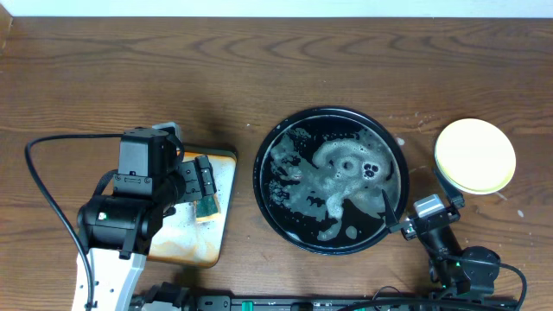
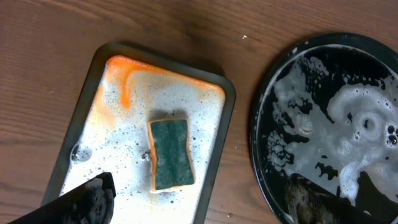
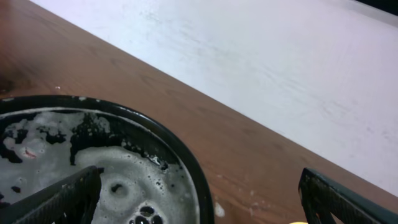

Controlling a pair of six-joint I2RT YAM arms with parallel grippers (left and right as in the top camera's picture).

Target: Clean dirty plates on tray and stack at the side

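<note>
The round black tray [image 1: 263,186] sits mid-table, covered in white foam, with no plates on it; it also shows in the left wrist view [image 2: 258,124] and the right wrist view [image 3: 186,158]. The plates [image 1: 474,155] stand stacked to its right on the table, the pale yellow one on top; those beneath are hidden. My right gripper [image 1: 422,207] [image 3: 199,208] is open and empty at the tray's right rim, beside the stack. My left gripper [image 1: 203,180] [image 2: 199,211] is open and empty above the rectangular metal tray.
The rectangular metal tray [image 1: 226,164] [image 2: 93,68] at the left holds orange-tinted foam and a green-and-yellow sponge [image 1: 207,207] [image 2: 170,154]. Soap drops lie on the wood near the plates. A black cable [image 1: 39,186] loops at the far left.
</note>
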